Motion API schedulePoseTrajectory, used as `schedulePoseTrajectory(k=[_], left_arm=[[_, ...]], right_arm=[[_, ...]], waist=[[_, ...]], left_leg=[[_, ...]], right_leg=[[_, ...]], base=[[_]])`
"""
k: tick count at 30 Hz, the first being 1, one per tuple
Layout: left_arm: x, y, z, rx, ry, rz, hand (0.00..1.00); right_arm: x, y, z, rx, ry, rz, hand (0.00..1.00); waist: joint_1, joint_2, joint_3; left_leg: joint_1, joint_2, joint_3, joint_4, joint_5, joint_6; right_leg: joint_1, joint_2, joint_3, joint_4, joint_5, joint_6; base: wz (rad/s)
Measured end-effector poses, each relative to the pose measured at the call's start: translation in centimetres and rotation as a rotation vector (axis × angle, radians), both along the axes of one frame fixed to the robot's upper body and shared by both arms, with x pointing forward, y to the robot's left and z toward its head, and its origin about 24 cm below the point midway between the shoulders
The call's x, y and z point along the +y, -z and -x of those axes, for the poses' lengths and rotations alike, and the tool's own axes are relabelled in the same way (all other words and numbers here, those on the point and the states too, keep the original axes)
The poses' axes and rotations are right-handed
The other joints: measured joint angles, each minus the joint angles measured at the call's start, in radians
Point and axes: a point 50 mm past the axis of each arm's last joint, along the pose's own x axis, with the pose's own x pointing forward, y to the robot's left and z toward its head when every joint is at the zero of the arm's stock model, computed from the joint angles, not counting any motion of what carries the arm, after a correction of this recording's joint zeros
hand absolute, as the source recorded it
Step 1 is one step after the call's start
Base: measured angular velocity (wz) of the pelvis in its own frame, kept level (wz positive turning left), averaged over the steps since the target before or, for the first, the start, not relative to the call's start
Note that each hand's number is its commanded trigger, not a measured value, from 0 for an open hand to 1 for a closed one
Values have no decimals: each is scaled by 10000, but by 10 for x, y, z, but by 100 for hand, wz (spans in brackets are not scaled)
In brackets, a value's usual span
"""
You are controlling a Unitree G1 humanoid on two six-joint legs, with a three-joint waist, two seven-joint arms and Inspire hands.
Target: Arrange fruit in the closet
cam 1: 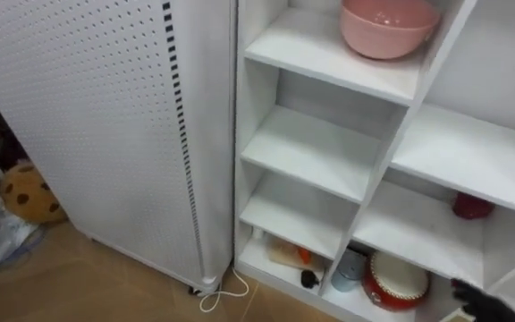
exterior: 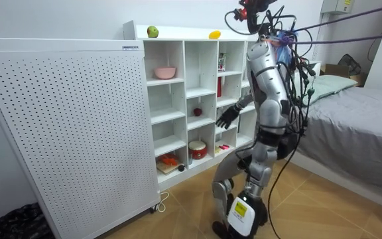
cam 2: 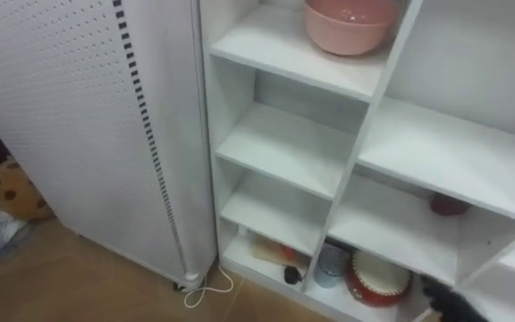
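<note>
Robot stood close in front of the white shelf unit (exterior: pixel 178 38), bed (exterior: pixel 357 119) behind it, big perforated panel (exterior: pixel 65 126) on the room view's left. Head looked down at the lower left compartments.

Right hand (cam 1: pixel 485 302) was moving fast at about mid-shelf height, fingers loose and spread, holding nothing I could see.

Fruit: green apple (exterior: pixel 152 31) and yellow fruit (exterior: pixel 214 34) lay on top of the unit, well apart from each other and well above the hand. Small red round fruit (cam 1: pixel 472 207) sat at the back of a middle compartment, above the red drum (cam 1: pixel 395 282). Pink bowl (cam 1: pixel 388 27) was on an upper left shelf and looked empty from here. Orange items on the bottom left shelf were too small to name.

Handling, my read: the apple is likely firm, light, smooth-skinned and will roll if nudged. Best taken across its widest part, thumb against fingers, wrapped, not pinched at the top. The yellow one looks oval and waxy, so grip across the short side. Neither is fragile, but a drop would bruise it. The top shelf is a high reach.
</note>
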Motion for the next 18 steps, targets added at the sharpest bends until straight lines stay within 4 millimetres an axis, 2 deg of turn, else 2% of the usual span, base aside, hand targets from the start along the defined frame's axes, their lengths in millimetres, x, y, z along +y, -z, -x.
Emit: schedulePoseTrajectory(k=[1,2,5,7,9,11,12,13,14,15,18], left_arm=[[-3,1,-1,-49,-5,98,0],[-5,2,-2,-74,-20,156,0],[-14,8,-6,-154,-111,477,0],[-17,10,-9,-293,-90,602,0],[-19,10,-11,-411,-81,628,0],[-25,12,-9,-466,-92,715,0],[-30,15,-5,-449,-206,723,0],[-35,17,-1,-436,-331,798,0],[-37,18,2,-448,-397,810,0],[-41,19,8,-404,-572,843,0],[-51,23,20,-279,-1022,933,0]], right_arm=[[6,11,12,489,-496,41,0],[9,17,18,723,-731,84,0],[22,44,51,2031,-1481,-22,0],[32,62,78,2848,-1691,-419,0],[33,70,95,3344,-1619,-656,0],[29,79,120,3816,-993,-878,0],[26,86,140,4170,-256,-1151,0],[24,91,160,4400,572,-1503,0],[24,93,166,4412,903,-1652,0],[24,97,186,4662,1613,-1928,0],[25,104,221,5258,3097,-2214,0]], waist=[[-58,75,-49],[-106,94,-61],[-281,118,-77],[-699,104,-111],[-981,68,-153],[-1227,100,-157],[-1509,167,-224],[-1623,189,-273],[-1657,180,-296],[-1819,176,-318],[-2156,198,-343]], left_leg=[[211,13,1,-252,75,-25],[343,29,9,-411,123,-21],[1160,42,209,-1284,377,6],[1811,22,300,-2001,590,34],[2346,11,398,-2620,782,43],[3085,6,489,-3302,931,57],[3568,-4,488,-3725,1027,81],[4071,-21,557,-4192,1117,107],[4341,-26,600,-4424,1156,113],[4905,-39,644,-4848,1225,129],[6096,-94,645,-5706,1347,197]], right_leg=[[204,65,-1,-269,89,-7],[318,115,10,-442,178,11],[998,149,17,-1191,471,-20],[1613,192,14,-1812,607,87],[2089,234,-29,-2366,794,119],[2822,361,-61,-3067,1008,172],[3364,364,-146,-3551,1119,258],[3842,431,-153,-4004,1216,332],[4074,475,-148,-4207,1265,373],[4634,537,-165,-4651,1367,406],[5868,661,-235,-5600,1561,478]], base=[[0],[-9],[-8],[4],[-5],[-6],[3],[0],[-8],[-3],[5]])
